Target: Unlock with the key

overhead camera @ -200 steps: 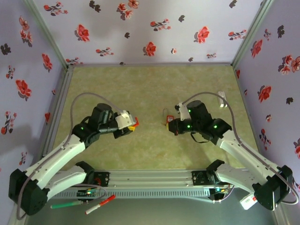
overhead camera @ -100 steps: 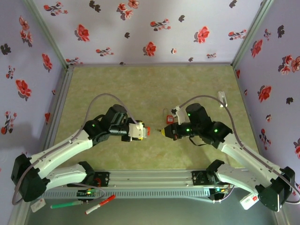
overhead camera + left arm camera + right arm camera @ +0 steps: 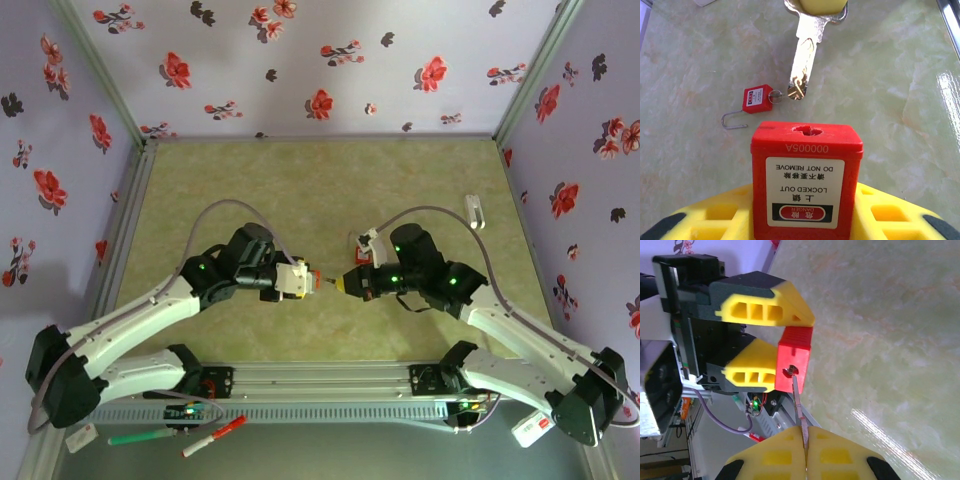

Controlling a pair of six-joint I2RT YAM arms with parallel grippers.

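My left gripper is shut on a red padlock with a white "LOCKED OUT" label, keyhole facing away from the wrist. My right gripper is shut on a silver key, whose tip is still a little short of the padlock; it has not entered. In the left wrist view the key points down at the lock. From above, left gripper and right gripper face each other mid-table.
A second red padlock with an open shackle lies on the green mat, also seen from above. A white object lies at right. A red marker and green marker lie by the front rail.
Both arms have closed in on each other: the left gripper carried the padlock rightward, the right gripper brought the key leftward until its tip was near the keyhole.
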